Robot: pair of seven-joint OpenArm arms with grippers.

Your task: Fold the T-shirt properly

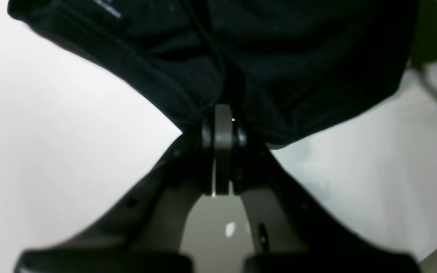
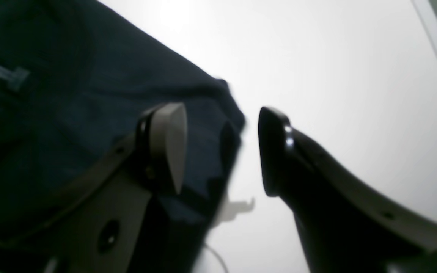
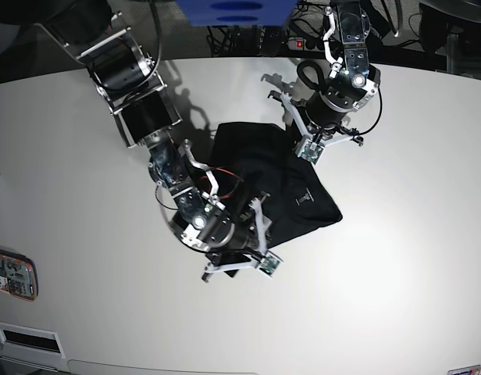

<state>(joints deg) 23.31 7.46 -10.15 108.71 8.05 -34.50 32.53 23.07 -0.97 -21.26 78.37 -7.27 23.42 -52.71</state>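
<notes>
A robotics lab or research workroom.

Two bare-framed robot arms, one at the left (image 3: 158, 148) and one at the right (image 3: 338, 78), stand mounted over a broad white table (image 3: 412, 234) with a rounded edge. Behind the table, tangled cables and a power strip (image 3: 303, 43) with a lit red switch lie on a dark floor, beside what look like chair legs (image 3: 451, 47). A blue object (image 3: 233, 12) sits at the far edge.
</notes>
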